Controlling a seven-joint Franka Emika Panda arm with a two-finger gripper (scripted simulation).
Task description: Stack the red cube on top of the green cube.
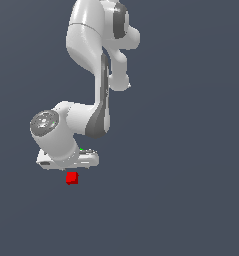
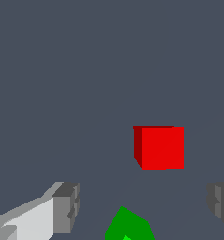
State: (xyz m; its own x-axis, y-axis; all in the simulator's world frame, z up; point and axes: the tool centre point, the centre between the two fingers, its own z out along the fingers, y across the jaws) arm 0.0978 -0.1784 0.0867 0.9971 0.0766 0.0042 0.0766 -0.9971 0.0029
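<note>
Apparently unheld, red cube (image 2: 162,147) lies beyond open-fingered tool (image 2: 144,204).

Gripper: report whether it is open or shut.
Open. In the wrist view the gripper has fingers spread wide, holding nothing; the red cube lies beyond them.

Under me flat dark slate-blue floor (image 1: 191,150), plain, unmarked, same tone edge to edge in exterior view. Wrist view: same surface (image 2: 62,70) fills whole upper half of frame and runs down centre to lower edge. No seams, no texture, no edge or wall to be seen. Green cube also lying on it that I can make out.
</note>
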